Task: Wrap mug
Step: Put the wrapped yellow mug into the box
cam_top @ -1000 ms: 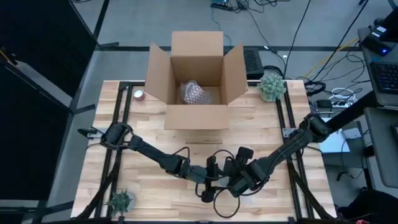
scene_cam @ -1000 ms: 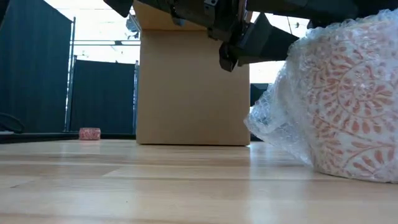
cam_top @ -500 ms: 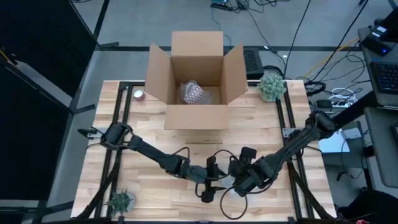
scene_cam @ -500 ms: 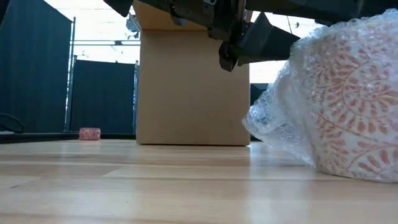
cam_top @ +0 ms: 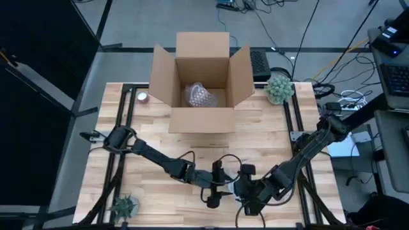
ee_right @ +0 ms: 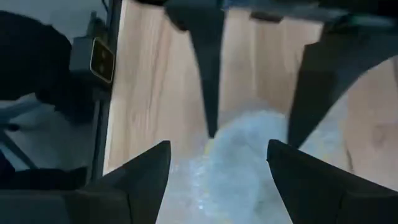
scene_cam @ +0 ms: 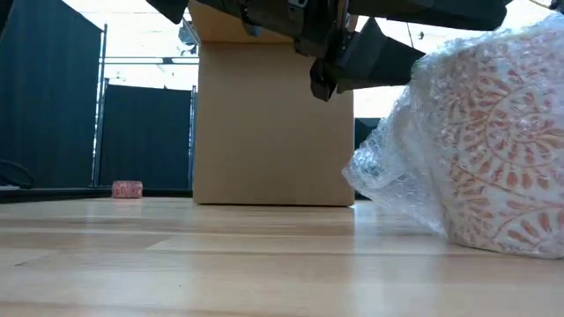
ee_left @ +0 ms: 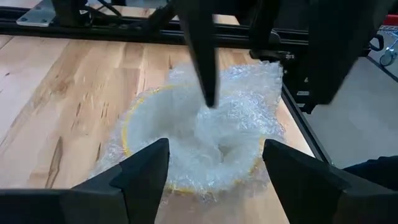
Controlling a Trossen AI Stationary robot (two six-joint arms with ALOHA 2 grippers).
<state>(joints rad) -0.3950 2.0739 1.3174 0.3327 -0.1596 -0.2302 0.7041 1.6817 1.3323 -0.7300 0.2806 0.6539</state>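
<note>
Right at the near edge of the table (cam_top: 160,137), close against the low camera, sits the mug (scene_cam: 493,150), swaddled in bubble wrap (ee_left: 205,134), its orange leaf pattern showing through the plastic. A loose tail of wrap trails onto the wood on the side toward the box. From the left wrist you look straight down into the cup: yellow rim, wrap stuffed into the mouth and ruffled all around it.

Both arms are crowded over that spot. The left gripper (ee_left: 214,165) hangs just above the mug with its fingers spread wide, holding nothing. The right gripper (ee_right: 217,165) comes in from the other side, also spread wide and empty, its fingers over the wrap; its tips are seen across the cup from the left wrist camera.

By my read, this is the tucking stage: the mug is covered, but the loose ends aren't secured. The next move likely calls for one gripper to steady the bundle while the other pinches that trailing flap and folds it in, gently, because the plastic is slippery and springs back.

Farther out, the open cardboard box (cam_top: 200,83) stands mid-table with another wrapped bundle (cam_top: 199,96) inside. A small pink roll (scene_cam: 128,188) lies beside it, and potted plants (cam_top: 279,88) mark the corners.
</note>
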